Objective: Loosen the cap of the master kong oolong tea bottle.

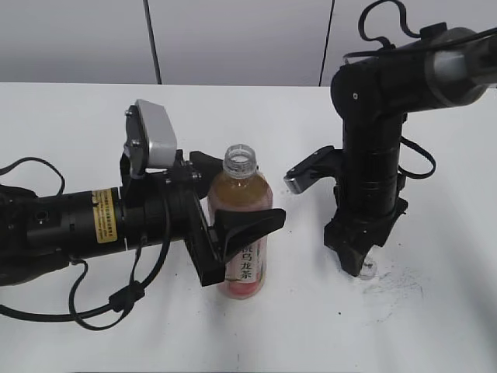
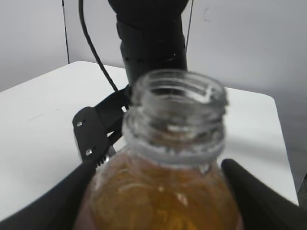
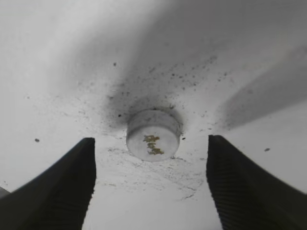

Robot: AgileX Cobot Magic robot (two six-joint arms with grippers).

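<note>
The master kong oolong tea bottle (image 1: 242, 186) stands upright on the white table with amber tea and a pink label. Its threaded neck is open with no cap on it, as the left wrist view (image 2: 168, 191) shows close up. My left gripper (image 1: 233, 194) is shut on the bottle's upper body, one finger on each side (image 2: 163, 206). The cap (image 3: 153, 135), small, round and white-grey with a dark mark on top, lies on the table. My right gripper (image 3: 151, 187) is open just above it, pointing straight down (image 1: 353, 260). The cap barely shows by the fingertips (image 1: 366, 270).
The white table (image 1: 435, 326) has dark scuff marks around the cap. The right arm (image 2: 151, 48) stands upright just right of the bottle. Black cables trail at the left front. A grey wall runs behind the table.
</note>
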